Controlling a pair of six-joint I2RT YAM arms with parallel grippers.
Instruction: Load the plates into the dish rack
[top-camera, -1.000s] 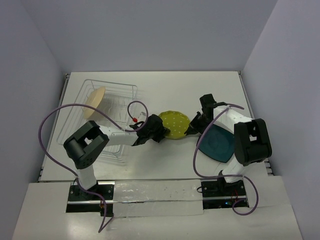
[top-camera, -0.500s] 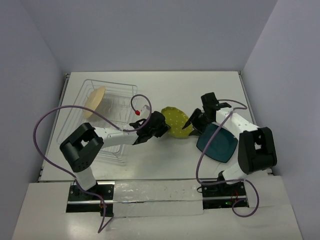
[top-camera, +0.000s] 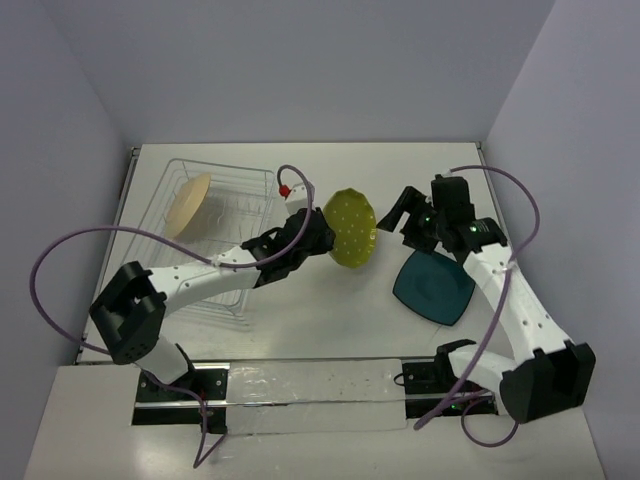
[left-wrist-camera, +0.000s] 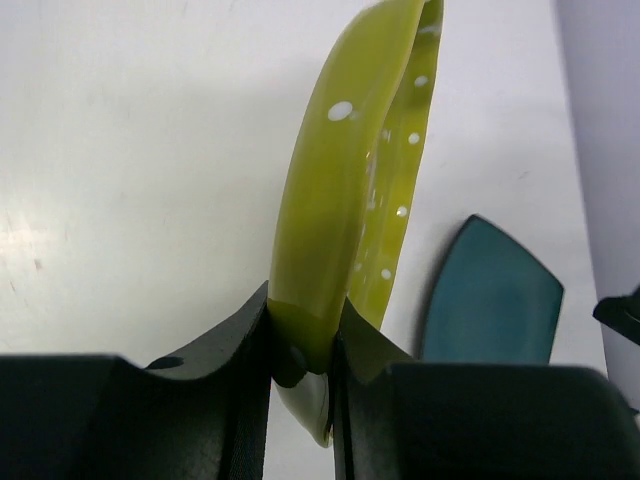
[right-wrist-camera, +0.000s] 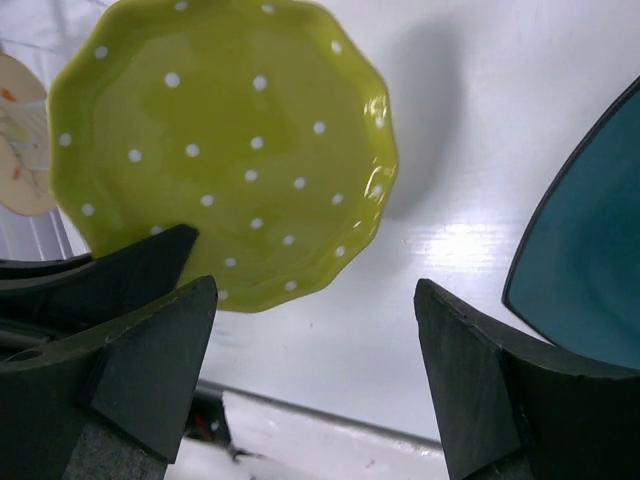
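The yellow-green dotted plate is held up off the table, tilted on edge, with my left gripper shut on its rim. In the right wrist view the same plate faces the camera. My right gripper stands open and apart from it, to its right, nothing between its fingers. The dark teal plate lies flat on the table below the right gripper. The cream plate stands upright in the dish rack at the left.
The rack sits against the left side of the table. Grey walls close in the back and both sides. Purple cables loop off both arms, one over the rack's near end.
My right gripper has let go of the yellow-green plate, opened and drawn back to the right. The left gripper has lifted the plate and tipped it upright.
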